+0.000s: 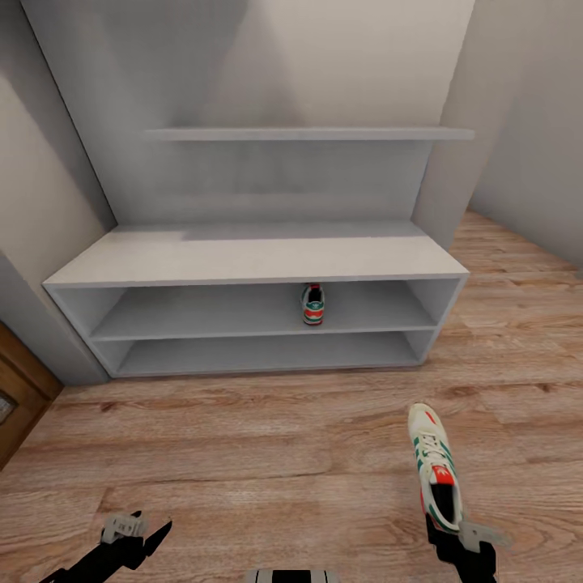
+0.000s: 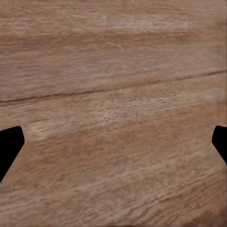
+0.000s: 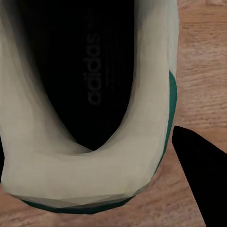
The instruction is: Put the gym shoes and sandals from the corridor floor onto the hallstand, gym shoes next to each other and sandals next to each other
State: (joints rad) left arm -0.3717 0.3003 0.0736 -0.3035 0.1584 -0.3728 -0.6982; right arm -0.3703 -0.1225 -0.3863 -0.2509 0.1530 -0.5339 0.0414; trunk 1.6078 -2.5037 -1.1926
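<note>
The right claw point(image 1: 463, 541) grips one shoe point(image 1: 436, 472) by its heel, at the near right of the scene. In the right wrist view the heel collar point(image 3: 85, 165) sits between the fingers, one dark finger point(image 3: 201, 179) close against its outer side. The shoe's long axis runs near to far, toe pointing at the rack point(image 1: 251, 259), which stands straight ahead against the far wall. The other shoe point(image 1: 312, 304) is already on the rack's upper open shelf, just right of centre, heel towards the robot.

That shelved shoe lies ahead and to the left of the held one, so the coming move is, I judge, a forward reach angled slightly left, toe first into the same shelf, landing beside its mate. The right arm is the nearer one and already carries the load.

The left claw point(image 1: 134, 530) hangs open and empty at the near left, its tips point(image 2: 9, 146) wide apart over bare floor point(image 2: 113, 94).
</note>
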